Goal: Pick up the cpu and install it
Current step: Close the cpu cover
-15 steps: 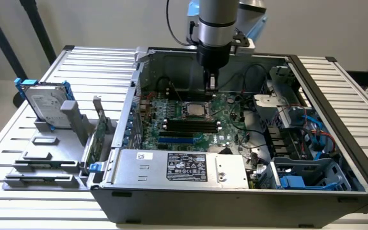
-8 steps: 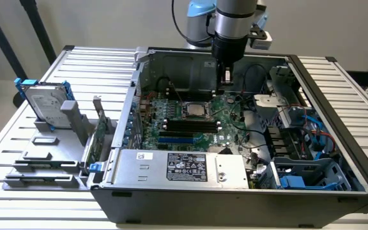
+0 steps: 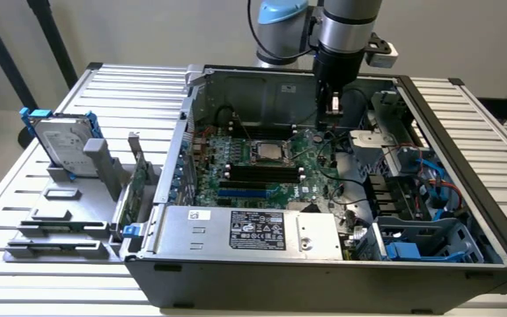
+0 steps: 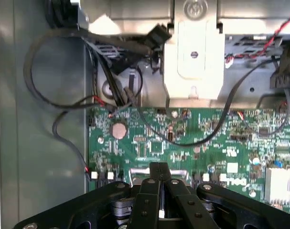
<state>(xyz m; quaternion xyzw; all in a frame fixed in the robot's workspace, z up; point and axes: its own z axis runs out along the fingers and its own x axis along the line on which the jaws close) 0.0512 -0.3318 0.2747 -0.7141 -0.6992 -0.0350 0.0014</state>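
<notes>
Slatted table (image 3: 130, 82) bears an open computer case (image 3: 324, 284); gripper (image 4: 159, 168) closed above motherboard (image 4: 192, 148), power-supply label (image 3: 258, 231) unreadable.

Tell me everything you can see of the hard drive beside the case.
The hard drive is a silver rectangle with a pale label on its face and blue rails along both edges. It stands nearly upright, its lower end slotted into a grey holder on the slatted table, at the exterior view's left of the case. Only the holder touches it.

I see the cpu (image 3: 268, 151), a small flat square with a dull silver top and darker rim, lying level on the green motherboard (image 3: 236, 148) inside the open case (image 3: 324, 281).
</notes>
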